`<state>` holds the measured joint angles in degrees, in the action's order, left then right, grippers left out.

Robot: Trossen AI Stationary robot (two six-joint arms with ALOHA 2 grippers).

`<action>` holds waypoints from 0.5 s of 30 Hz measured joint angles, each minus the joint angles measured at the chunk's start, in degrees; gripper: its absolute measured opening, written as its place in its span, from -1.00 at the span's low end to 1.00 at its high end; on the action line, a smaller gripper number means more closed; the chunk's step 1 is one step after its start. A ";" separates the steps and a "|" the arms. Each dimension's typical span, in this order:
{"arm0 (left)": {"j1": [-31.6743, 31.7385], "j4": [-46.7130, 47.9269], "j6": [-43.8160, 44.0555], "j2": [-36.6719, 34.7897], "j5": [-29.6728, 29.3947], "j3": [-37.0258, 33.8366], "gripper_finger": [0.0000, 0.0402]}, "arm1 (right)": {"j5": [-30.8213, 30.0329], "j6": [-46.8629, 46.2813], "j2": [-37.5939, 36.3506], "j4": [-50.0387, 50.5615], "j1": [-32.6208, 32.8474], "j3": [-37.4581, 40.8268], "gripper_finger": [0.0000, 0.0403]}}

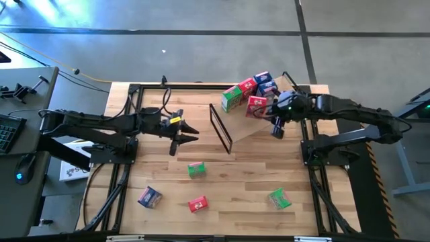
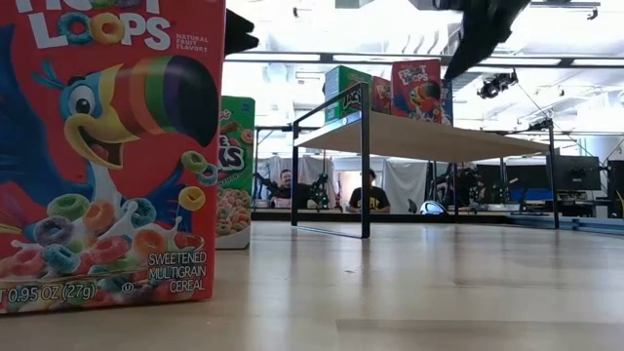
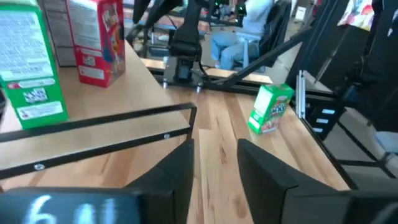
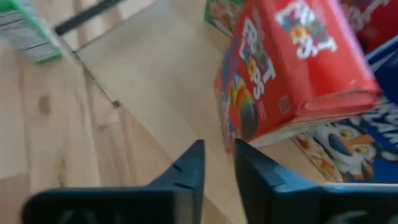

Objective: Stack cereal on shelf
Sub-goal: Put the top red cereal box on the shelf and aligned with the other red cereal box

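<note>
The shelf [image 1: 259, 128], a light board on a black wire frame [image 1: 220, 128], stands at the far right. On its far end stand several cereal boxes: a green one [image 1: 232, 98], two red [image 1: 247, 86] [image 1: 256, 106] and two blue [image 1: 263, 79] [image 1: 269, 89]. My right gripper [image 1: 277, 128] hovers over the board just near of the nearer red box [image 4: 292, 68], narrowly open and empty. My left gripper [image 1: 190, 134] hangs open and empty left of the wire frame [image 3: 124, 118]. Two green boxes [image 1: 196, 169] [image 1: 279, 198], a blue one [image 1: 149, 196] and a red one [image 1: 197, 204] rest on the table.
The red box [image 2: 107, 156] and a green box [image 2: 237, 171] stand close before the low camera. People sit in the room beyond the table [image 2: 363, 190]. A keyboard and mouse [image 1: 23, 168] lie off the table's left side. Bare tabletop lies between the loose boxes [image 1: 235, 181].
</note>
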<state>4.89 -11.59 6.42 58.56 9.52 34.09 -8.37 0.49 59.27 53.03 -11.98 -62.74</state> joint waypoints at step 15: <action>1.90 0.08 1.92 0.62 2.03 0.00 -0.81 | -7.76 -1.02 0.04 -14.17 -4.21 8.53 -0.94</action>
<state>6.79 -11.51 8.34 59.18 11.55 34.09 -16.12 -0.53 59.31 38.86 -16.19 -54.22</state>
